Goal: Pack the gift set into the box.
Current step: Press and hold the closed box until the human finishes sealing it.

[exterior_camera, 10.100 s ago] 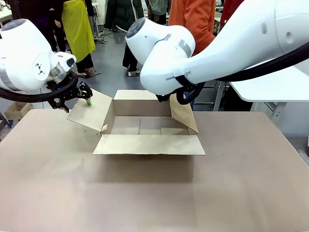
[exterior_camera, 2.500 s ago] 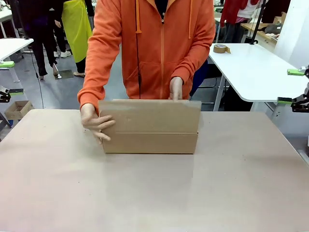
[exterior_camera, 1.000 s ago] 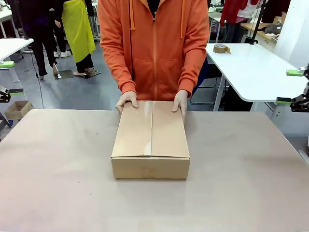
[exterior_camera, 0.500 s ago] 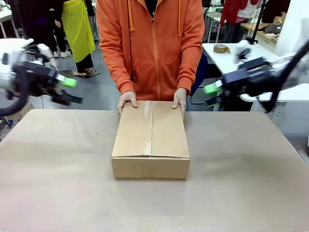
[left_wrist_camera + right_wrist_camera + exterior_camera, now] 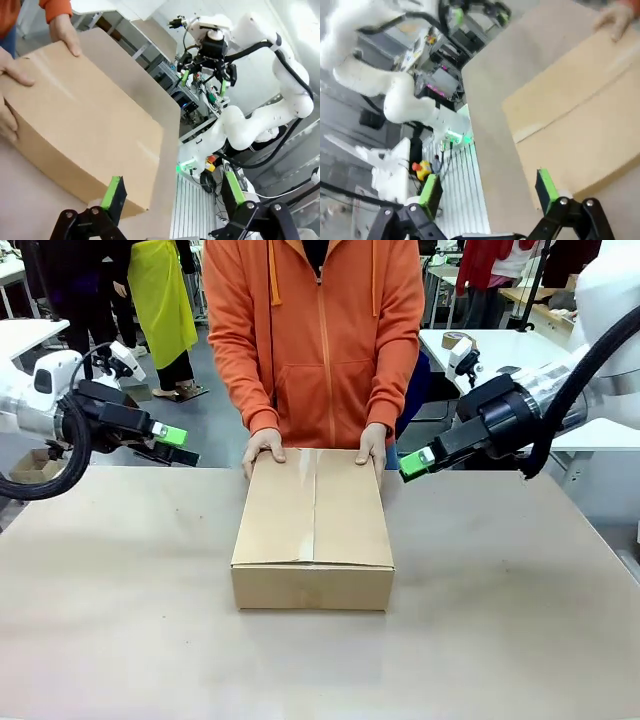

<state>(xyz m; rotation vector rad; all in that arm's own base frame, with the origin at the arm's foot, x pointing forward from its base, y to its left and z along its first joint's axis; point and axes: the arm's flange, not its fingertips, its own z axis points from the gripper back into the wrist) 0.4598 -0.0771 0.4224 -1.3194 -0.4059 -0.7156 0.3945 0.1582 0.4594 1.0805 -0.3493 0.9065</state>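
Box (image 5: 312,530) sits shut in the middle of the table (image 5: 110,620), its long side running away from me. Its top flaps meet along a centre seam, with a shiny strip at the far end that I take for tape. Ten seconds back it lay open with my arms at its side flaps. Since then the person has closed and turned it, and it has not shifted in the last second. The shut flaps hide whatever is inside, so I can only judge that the gift set is packed.

What changed just now is my arms. A little earlier both were almost out of the front view, and they have swung in to flank the far end of the box. The left gripper (image 5: 178,445) hangs over the far table edge, well apart from the box. The right gripper (image 5: 420,462) is near the far right corner, apart from it. Each wrist view shows its own fingers spread wide with nothing between them.

One hand (image 5: 264,446) of the person and the other hand (image 5: 373,444) rest flat on the far top edge. I take this to mean the packing is essentially done, and my arms are coming in only to steady or take the closed box.
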